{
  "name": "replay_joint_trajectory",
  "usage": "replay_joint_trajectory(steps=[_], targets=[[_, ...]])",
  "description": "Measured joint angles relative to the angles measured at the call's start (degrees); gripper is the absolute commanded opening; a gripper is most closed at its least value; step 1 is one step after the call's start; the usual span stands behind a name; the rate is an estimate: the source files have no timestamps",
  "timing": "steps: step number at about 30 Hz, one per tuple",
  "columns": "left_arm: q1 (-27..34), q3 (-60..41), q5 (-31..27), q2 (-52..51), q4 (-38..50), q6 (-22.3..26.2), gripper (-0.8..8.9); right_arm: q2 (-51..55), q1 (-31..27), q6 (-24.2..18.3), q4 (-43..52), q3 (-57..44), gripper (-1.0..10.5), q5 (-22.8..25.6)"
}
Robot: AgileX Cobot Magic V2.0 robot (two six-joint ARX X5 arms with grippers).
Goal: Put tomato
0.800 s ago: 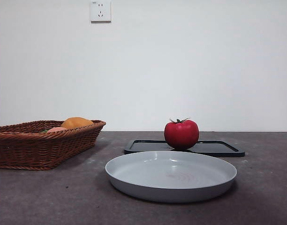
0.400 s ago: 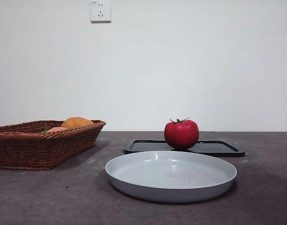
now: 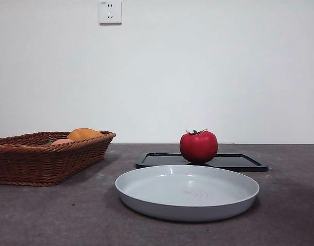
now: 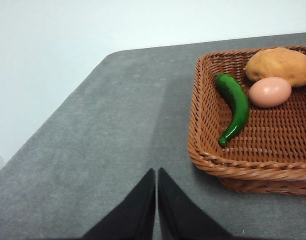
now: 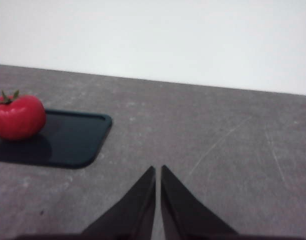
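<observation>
Your right hand (image 5: 158, 172) is closed and empty, well off the tomato (image 5: 18, 116) on the black tray (image 5: 68, 142); open wide, then approach level toward its middle.

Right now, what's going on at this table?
Nothing is being handled. The tomato sits on the black tray, behind the grey plate. The left hand is shut above the table near the wicker basket; the right hand is shut too, off to the side of the tray.
</observation>
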State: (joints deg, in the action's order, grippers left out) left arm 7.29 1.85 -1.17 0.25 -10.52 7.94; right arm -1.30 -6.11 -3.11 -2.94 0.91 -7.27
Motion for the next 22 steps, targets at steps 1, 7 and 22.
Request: replay_joint_trajectory(steps=[1, 7, 22], targets=[[0.0, 0.0, -0.02, 0.0, -0.02, 0.0, 0.07, 0.48, -0.02, 0.0, -1.36, 0.0, 0.1, 0.0], [0.0, 0.0, 0.0, 0.0, 0.0, 0.0, 0.07, 0.94, 0.0, 0.37, -6.54, 0.04, 0.1, 0.04], [0.0, 0.0, 0.0, 0.0, 0.0, 0.0, 0.07, 0.98, 0.0, 0.55, -6.4, 0.04, 0.1, 0.04]])
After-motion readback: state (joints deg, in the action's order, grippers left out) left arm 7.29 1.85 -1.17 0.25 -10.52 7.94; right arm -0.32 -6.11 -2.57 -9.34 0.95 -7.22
